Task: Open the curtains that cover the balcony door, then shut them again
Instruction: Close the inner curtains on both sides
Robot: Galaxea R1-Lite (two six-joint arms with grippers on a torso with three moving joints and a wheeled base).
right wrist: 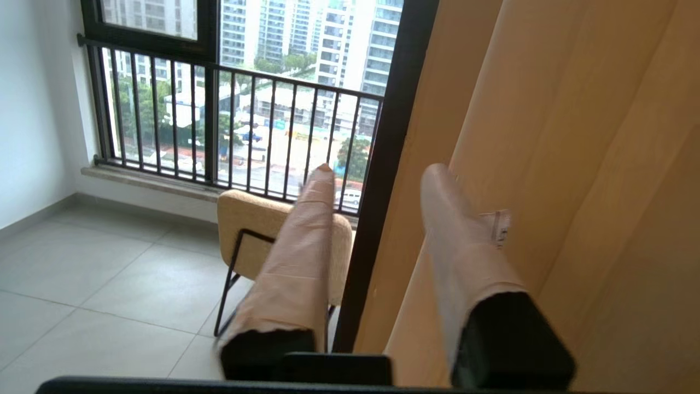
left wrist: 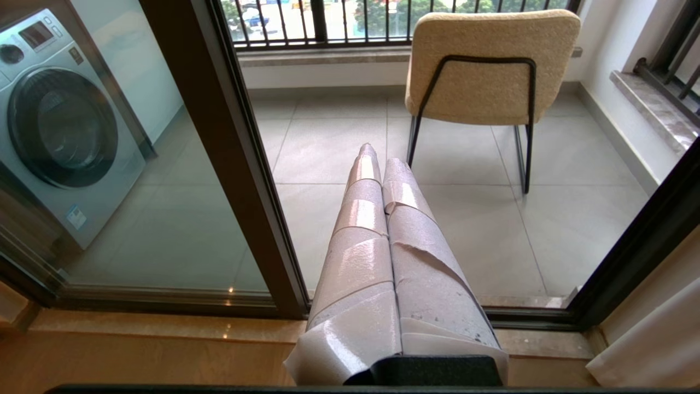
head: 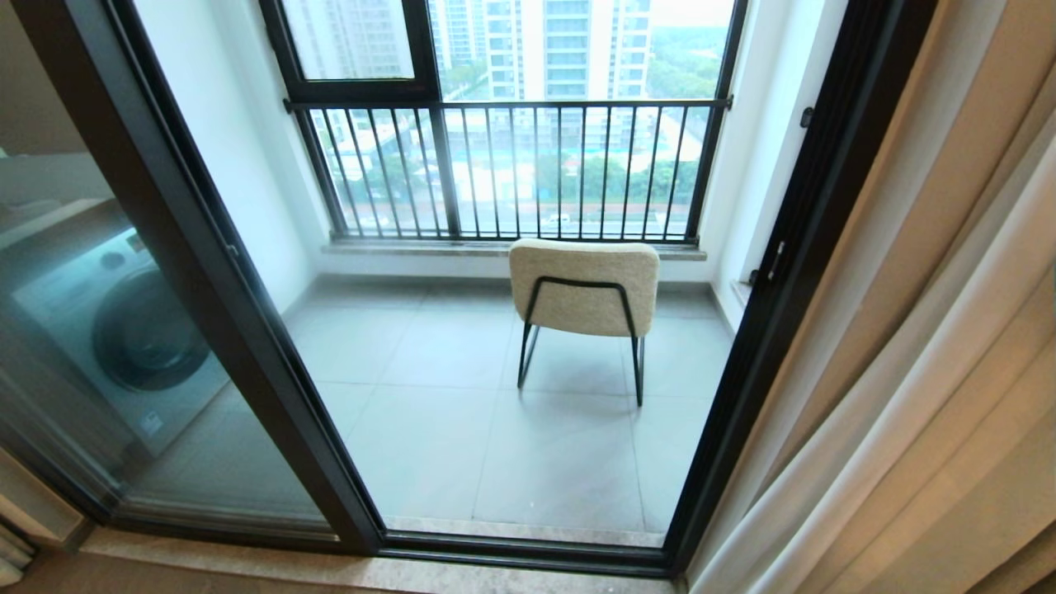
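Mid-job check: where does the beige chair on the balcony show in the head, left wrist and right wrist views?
Head view: the chair stands centre, before the window railing.
Left wrist view: the chair sits top right, beyond the shut left gripper.
Right wrist view: the chair is low, left of centre, partly behind the open right gripper.
Shared landmark: the window railing.

Beige-tan curtains (head: 924,330), black-framed balcony door (head: 247,330)

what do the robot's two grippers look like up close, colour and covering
The left gripper has two long tapered fingers wrapped in wrinkled, glossy greyish-pink tape, on a black base. The right gripper has the same pale pink wrapped fingers with black bases, and a small clear tape tab sticking off one.
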